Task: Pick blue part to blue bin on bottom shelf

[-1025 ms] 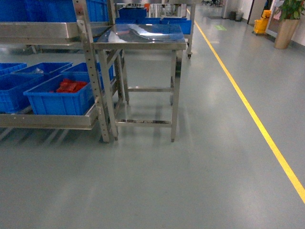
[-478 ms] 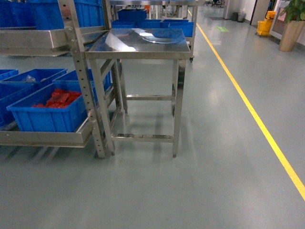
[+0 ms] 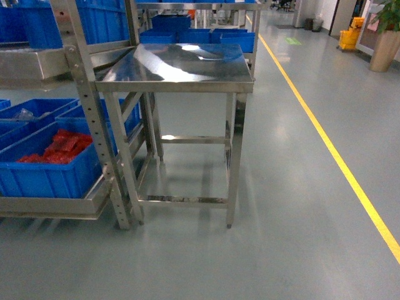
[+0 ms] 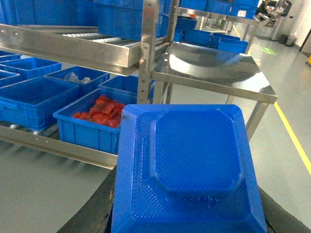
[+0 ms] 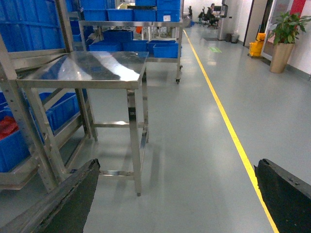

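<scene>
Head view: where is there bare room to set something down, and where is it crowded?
The steel table top is bare, bordered by the rack post on its left and open floor on its right. The bottom shelf is crowded: blue crates stand side by side, the nearest crate holding red packets. The left gripper holds the blue part.

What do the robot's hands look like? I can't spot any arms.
Only the fingers show, in the wrist views. The right hand has two broad black fingers with a rough, matte surface. The left hand shows the same black fingers on either side of the blue part. No cables or markings are visible.
</scene>
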